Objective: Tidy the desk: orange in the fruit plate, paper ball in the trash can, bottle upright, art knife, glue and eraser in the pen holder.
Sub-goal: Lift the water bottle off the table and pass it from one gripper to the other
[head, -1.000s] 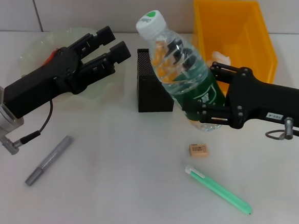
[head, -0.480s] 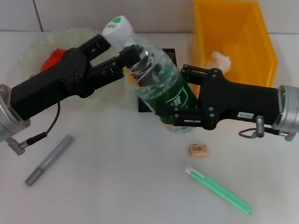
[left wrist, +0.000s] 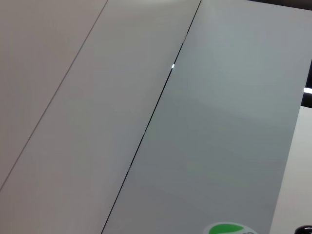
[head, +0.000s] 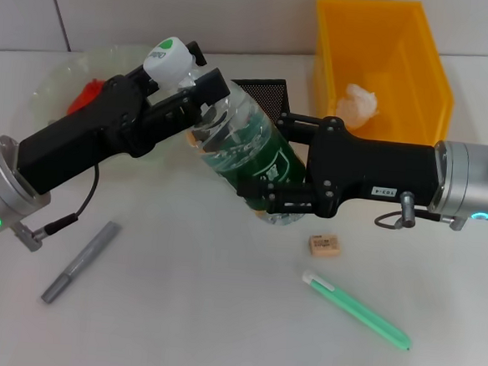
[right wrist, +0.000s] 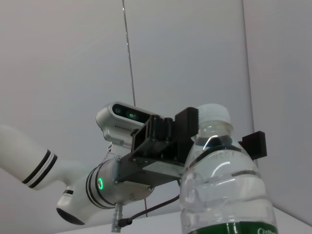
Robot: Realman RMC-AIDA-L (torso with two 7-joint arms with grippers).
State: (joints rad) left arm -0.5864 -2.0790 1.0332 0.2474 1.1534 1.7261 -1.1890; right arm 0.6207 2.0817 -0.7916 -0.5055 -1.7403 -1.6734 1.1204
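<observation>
so: bottle (head: 244,156) tilted, off table (head: 201,314), cap toward fruit plate (head: 54,82). right claw (head: 280,173) clamped on labelled lower body. left claw (head: 196,92) spread either side of neck, contact unclear. pen holder (head: 267,91) just behind. eraser (head: 324,245) on open table below.

pen holder (head: 267,91) mostly behind bottle (head: 238,153), orange (head: 86,96) half behind left hand (head: 199,83)

White table (head: 218,315); tiled wall (head: 156,9) behind.
</observation>
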